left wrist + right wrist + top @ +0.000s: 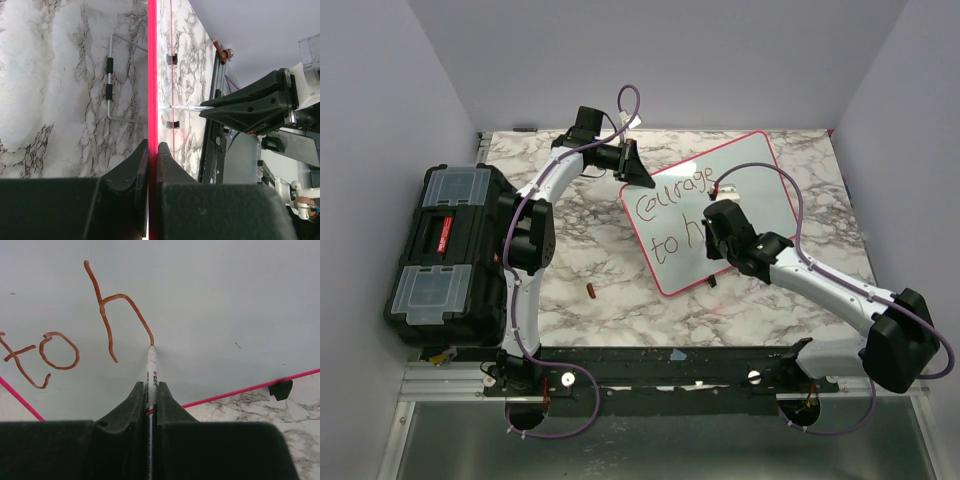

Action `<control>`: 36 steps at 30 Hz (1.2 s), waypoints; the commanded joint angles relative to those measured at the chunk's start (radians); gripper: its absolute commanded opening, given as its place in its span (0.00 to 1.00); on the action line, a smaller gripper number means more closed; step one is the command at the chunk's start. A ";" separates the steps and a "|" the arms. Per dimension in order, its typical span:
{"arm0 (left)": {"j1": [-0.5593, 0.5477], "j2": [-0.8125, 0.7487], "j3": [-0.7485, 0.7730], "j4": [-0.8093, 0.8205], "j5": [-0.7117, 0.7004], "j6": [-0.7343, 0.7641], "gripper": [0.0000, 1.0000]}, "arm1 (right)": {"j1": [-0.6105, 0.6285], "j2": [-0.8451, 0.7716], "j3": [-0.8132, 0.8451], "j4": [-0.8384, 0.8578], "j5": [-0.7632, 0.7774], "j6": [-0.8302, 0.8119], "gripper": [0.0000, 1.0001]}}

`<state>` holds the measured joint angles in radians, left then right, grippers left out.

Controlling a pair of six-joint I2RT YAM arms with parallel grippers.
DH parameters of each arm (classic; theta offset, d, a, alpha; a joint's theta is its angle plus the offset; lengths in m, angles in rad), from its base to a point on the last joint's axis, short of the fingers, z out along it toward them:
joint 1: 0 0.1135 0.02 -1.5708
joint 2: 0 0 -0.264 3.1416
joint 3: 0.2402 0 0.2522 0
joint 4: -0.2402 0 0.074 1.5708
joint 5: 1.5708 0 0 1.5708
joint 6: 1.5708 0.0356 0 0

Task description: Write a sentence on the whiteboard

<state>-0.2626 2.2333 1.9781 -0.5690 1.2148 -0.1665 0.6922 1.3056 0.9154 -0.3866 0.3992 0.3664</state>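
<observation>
Mid-writing, the left claw (153,152) pinches the rim of the whiteboard (760,175) slanting up from the surface (580,250) while the right claw (150,390), clamped on a marker (150,362), holds its tip at the "h" in the sentence (668,205), whose next stroke likely needs steady, light pressure.

The left hand (641,179) meets the edge of the whiteboard (760,180); the right hand (709,226) hangs over the sentence (670,205) (second line).
</observation>
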 commanded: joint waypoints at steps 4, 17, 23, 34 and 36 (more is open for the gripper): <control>0.005 -0.026 -0.006 0.069 0.005 0.090 0.00 | -0.003 -0.014 -0.036 -0.038 -0.092 0.016 0.01; 0.004 -0.025 -0.005 0.069 0.003 0.089 0.00 | -0.003 -0.008 -0.024 -0.014 -0.172 0.015 0.01; 0.004 -0.023 -0.005 0.068 0.002 0.089 0.00 | -0.004 0.006 -0.017 -0.007 -0.193 0.014 0.01; 0.005 -0.023 -0.004 0.066 0.000 0.088 0.00 | -0.003 0.023 -0.002 0.017 -0.215 0.024 0.01; 0.005 -0.023 -0.004 0.064 0.000 0.090 0.00 | -0.004 0.024 0.005 0.018 -0.214 0.023 0.01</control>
<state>-0.2626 2.2333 1.9778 -0.5694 1.2148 -0.1665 0.6918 1.2964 0.9039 -0.3939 0.2211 0.3771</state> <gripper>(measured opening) 0.070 0.114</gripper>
